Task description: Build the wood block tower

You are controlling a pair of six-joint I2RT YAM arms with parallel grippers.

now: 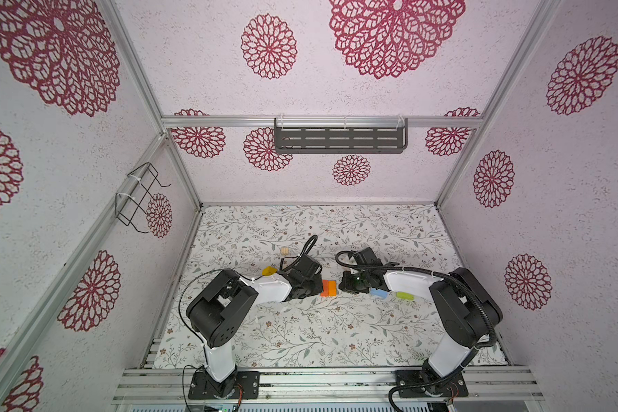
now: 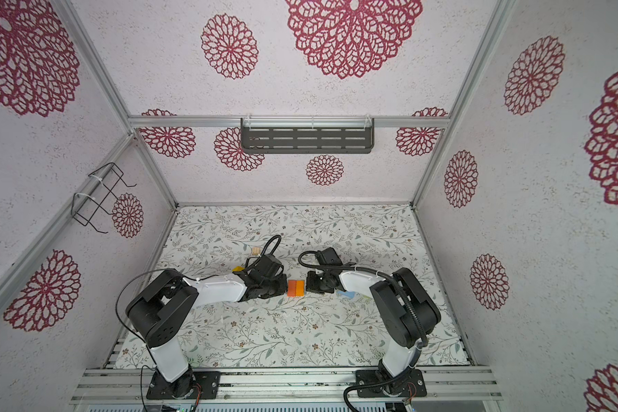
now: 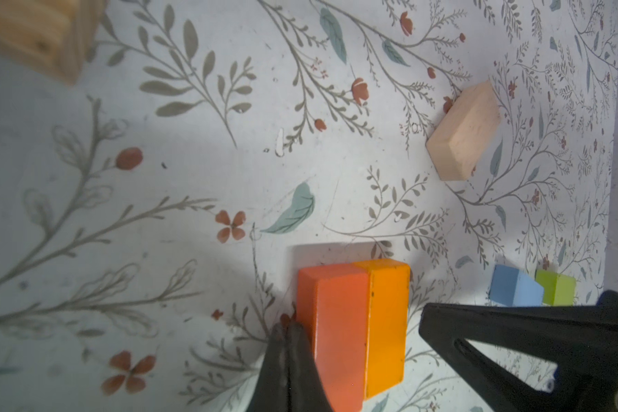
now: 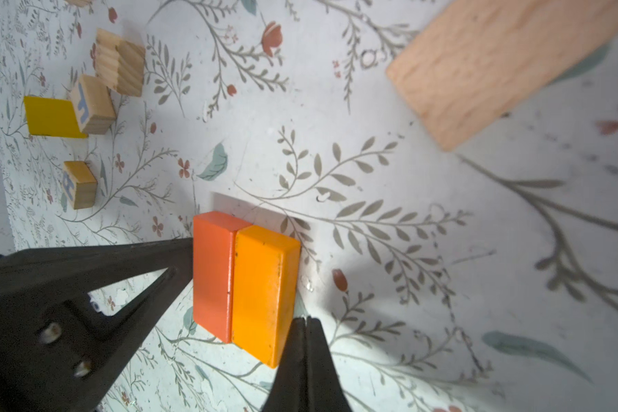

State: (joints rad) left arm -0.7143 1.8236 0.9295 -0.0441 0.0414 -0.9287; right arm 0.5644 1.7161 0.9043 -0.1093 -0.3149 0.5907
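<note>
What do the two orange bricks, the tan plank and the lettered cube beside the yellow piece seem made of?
Red-orange brick and orange brick: likely wood under smooth opaque paint, with dark chips along the edges. Tan plank: unpainted wood, fine grain streaks visible. Lettered cube: natural wood, grain lines showing, blue printed letter.

Red-orange block [image 4: 213, 274] and orange block [image 4: 264, 292] lie flat, long sides touching (ends slightly staggered). Tan block [image 3: 462, 132] lies flat, well apart. Blue block [image 3: 514, 285] just beside lime-green block [image 3: 557, 287]. Yellow roof piece [image 4: 50, 116] just beside lettered cube [image 4: 91, 103]; plain cube [image 4: 120, 62] and second lettered cube [image 4: 79, 183] near.
</note>
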